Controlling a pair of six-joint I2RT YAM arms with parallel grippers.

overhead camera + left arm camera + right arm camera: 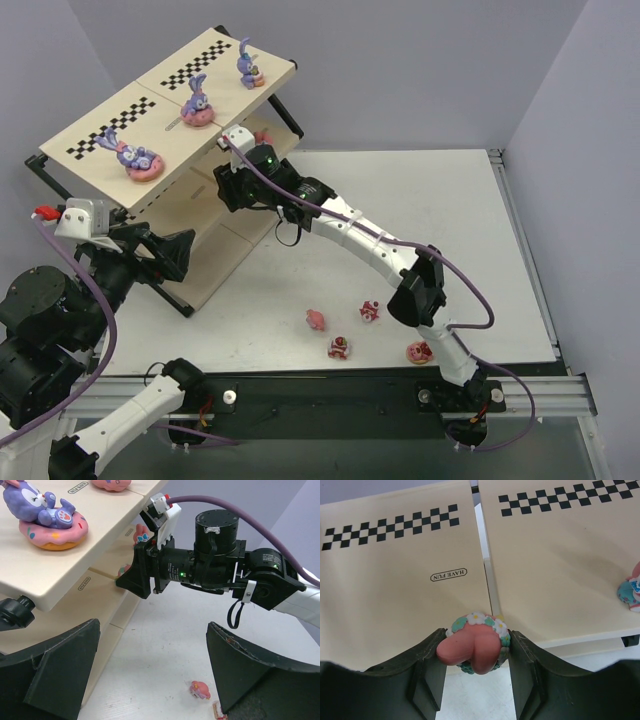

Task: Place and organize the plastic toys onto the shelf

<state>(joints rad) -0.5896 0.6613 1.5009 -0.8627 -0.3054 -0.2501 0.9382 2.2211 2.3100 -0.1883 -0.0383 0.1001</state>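
Right gripper (476, 641) around pink toy (469, 649)

A black oval-outlined label (448, 574) reading "HAVE FUN" is printed on the left beige board of the shelf (395, 620), upside down in the right wrist view. The left wrist view shows a similar oval mark (78, 487) on the top board and a second oval mark (84, 583) on a lower board, both too small to read with certainty.

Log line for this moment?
right gripper: shut on pink figure, at shelf | left gripper: open, empty | table: four toys loose
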